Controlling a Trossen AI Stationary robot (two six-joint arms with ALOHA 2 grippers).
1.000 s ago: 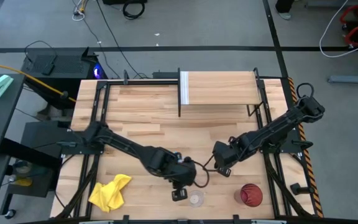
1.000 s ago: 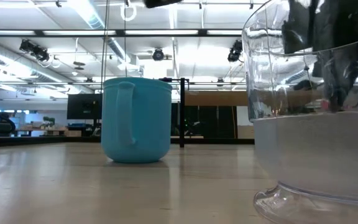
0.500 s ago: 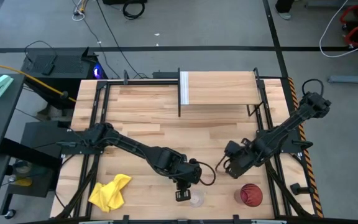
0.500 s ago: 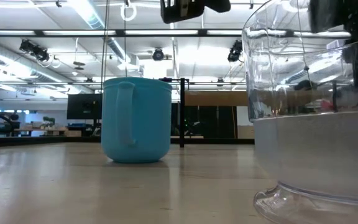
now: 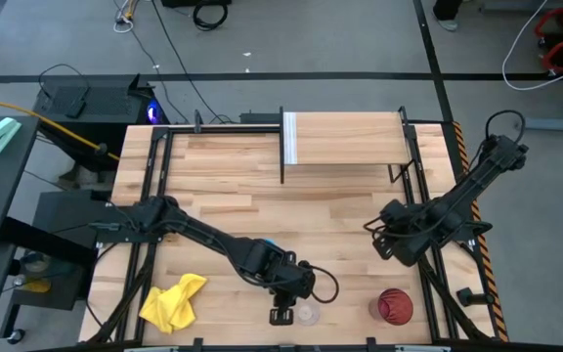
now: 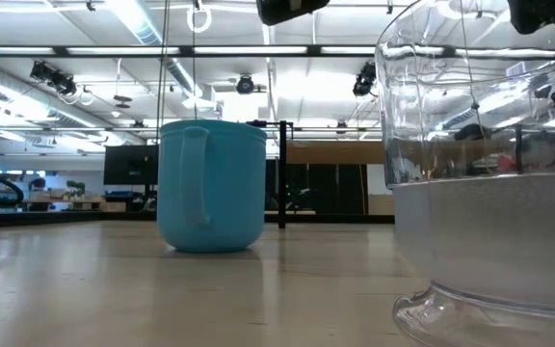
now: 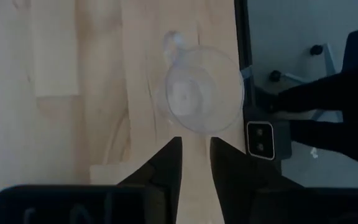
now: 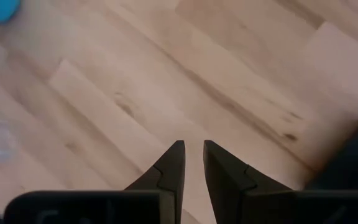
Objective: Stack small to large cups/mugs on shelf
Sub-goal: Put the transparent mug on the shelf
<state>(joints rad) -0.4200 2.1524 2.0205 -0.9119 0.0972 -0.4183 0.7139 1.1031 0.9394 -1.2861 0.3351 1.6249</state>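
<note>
Clear cup (image 5: 308, 314) upright at the table's near edge, free of both grippers.
Left gripper (image 7: 195, 163) hangs above it, fingers (image 7: 169, 163) parted slightly, holding nothing; the cup lies just beyond their tips. Blue mug (image 6: 210, 185) stands farther back, red tumbler (image 5: 394, 305) near the cup, shelf (image 5: 345, 139) at the far edge. Right gripper (image 8: 192, 163) hovers over bare wood, fingers narrowly apart, empty.

High view: directly overhead, whole pale wooden plank surface (image 5: 262, 196). Low view: surface level, facing the room, very near the small clear plastic cup (image 6: 485, 183), shared with the downward-facing left wrist view.
</note>
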